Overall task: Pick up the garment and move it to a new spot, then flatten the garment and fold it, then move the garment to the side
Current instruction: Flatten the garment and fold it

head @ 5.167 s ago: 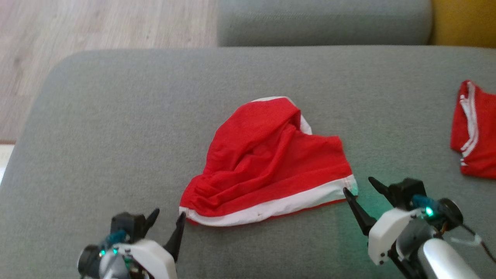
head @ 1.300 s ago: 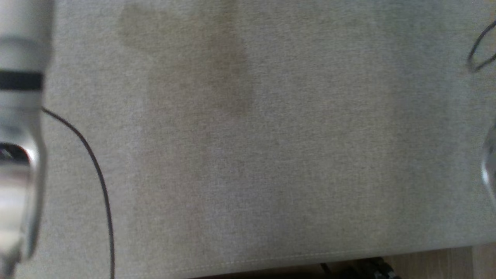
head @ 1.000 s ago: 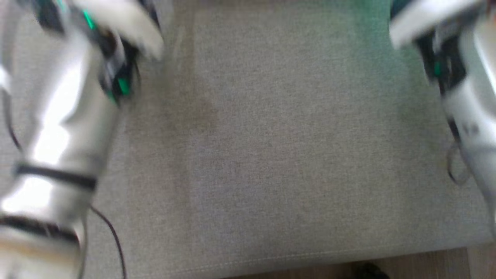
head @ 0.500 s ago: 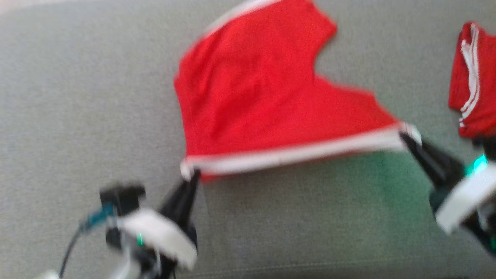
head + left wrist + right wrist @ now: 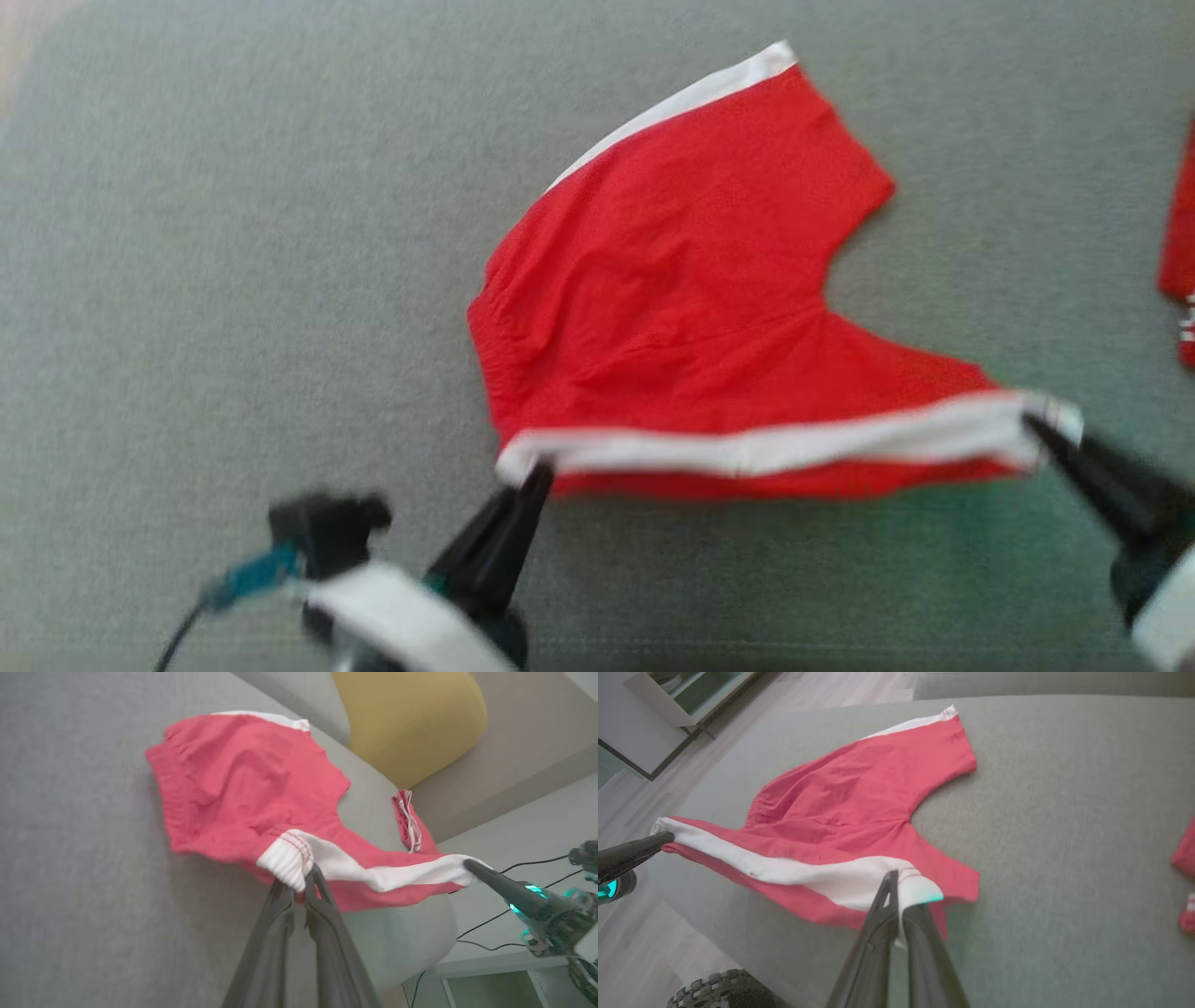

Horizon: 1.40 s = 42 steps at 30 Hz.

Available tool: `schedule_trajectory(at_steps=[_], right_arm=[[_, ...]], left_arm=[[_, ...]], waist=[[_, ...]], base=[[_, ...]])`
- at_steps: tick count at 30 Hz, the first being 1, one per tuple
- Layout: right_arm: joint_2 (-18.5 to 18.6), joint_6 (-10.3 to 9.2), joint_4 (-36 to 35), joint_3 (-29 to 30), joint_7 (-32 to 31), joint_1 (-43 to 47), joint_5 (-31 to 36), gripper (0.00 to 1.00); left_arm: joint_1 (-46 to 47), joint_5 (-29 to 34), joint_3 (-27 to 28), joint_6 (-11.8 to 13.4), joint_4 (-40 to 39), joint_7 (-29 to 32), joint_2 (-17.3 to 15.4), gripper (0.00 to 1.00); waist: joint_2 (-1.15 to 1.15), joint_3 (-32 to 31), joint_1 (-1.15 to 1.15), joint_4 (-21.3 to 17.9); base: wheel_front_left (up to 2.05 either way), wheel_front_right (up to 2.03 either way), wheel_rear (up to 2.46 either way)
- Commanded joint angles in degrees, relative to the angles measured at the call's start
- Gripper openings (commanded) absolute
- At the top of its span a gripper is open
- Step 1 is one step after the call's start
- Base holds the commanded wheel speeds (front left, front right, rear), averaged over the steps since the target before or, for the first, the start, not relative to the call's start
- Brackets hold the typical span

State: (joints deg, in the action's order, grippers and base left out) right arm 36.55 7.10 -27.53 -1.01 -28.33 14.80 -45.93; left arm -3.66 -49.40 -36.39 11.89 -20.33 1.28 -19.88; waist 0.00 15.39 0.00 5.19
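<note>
Flattening: left end effector [image 5: 540, 469] and right end effector [image 5: 1033, 426] clamp the garment [image 5: 691, 308] by its white band [image 5: 775, 450] — we'd keep it taut between them.

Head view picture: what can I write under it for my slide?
The left gripper and right gripper pinch the white band of the red shorts on the grey cushion.
</note>
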Motion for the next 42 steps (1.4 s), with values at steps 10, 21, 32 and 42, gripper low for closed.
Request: schedule_trajectory(at_steps=[10,21,32,42], right_arm=[[3.0,0.39,9.4,-3.6,-16.0,-35.3,-4.4,0.00],[0.2,0.39,28.5,-9.9,-18.4,-56.9,-0.3,0.00],[0.7,0.39,37.4,-16.2,-13.7,-66.0,1.8,0.00],[0.6,0.39,42.9,-20.3,-6.8,-69.2,3.5,1.00]], left_arm=[[20.9,-1.6,5.4,0.9,4.1,2.2,8.7,0.00],[32.2,-0.9,4.8,0.0,19.4,-0.5,14.8,0.00],[37.4,-2.1,2.0,-0.8,27.1,-5.2,16.8,0.00],[38.4,-3.8,-0.5,0.1,28.7,-6.2,16.9,0.87]], waist=[[0.00,11.7,0.00,8.4],[0.00,16.4,0.00,13.5],[0.00,18.4,0.00,14.9],[0.00,18.5,0.00,14.7]], base=[[0.00,0.00,0.00],[0.00,0.00,0.00],[0.00,0.00,0.00],[0.00,0.00,0.00]])
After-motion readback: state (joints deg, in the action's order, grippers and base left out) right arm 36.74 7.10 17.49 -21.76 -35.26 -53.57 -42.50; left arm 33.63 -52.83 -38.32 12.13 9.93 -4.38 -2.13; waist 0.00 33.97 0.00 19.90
